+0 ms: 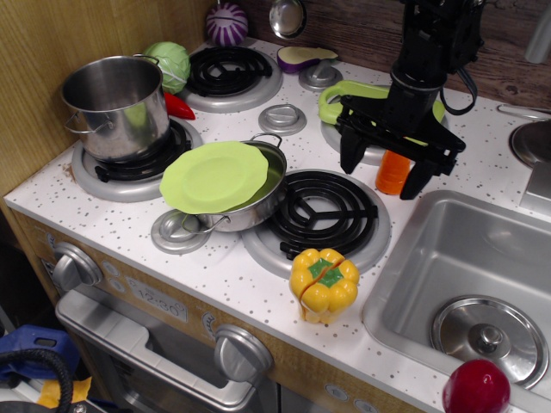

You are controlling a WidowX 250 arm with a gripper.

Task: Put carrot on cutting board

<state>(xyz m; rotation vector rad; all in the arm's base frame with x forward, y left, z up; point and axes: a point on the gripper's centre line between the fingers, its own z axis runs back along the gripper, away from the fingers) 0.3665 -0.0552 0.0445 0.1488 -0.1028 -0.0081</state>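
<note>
The small orange carrot (pixel 393 173) stands upright on the white counter between the front right burner and the sink. The lime-green cutting board (pixel 344 100) lies on the back right burner just behind it, largely hidden by the arm. My black gripper (pixel 381 175) is open and hangs over the carrot, its two fingers spread either side of it, one finger (pixel 349 156) to the left and one to the right. The carrot's top is hidden by the gripper.
A yellow bell pepper (pixel 324 283) sits near the front edge. A small pan with a round lime-green plate (pixel 215 176) stands left of the front burner (pixel 323 212). A steel pot (pixel 117 105), red chili, green cabbage and purple onion are at the left and back. The sink (pixel 469 275) is right.
</note>
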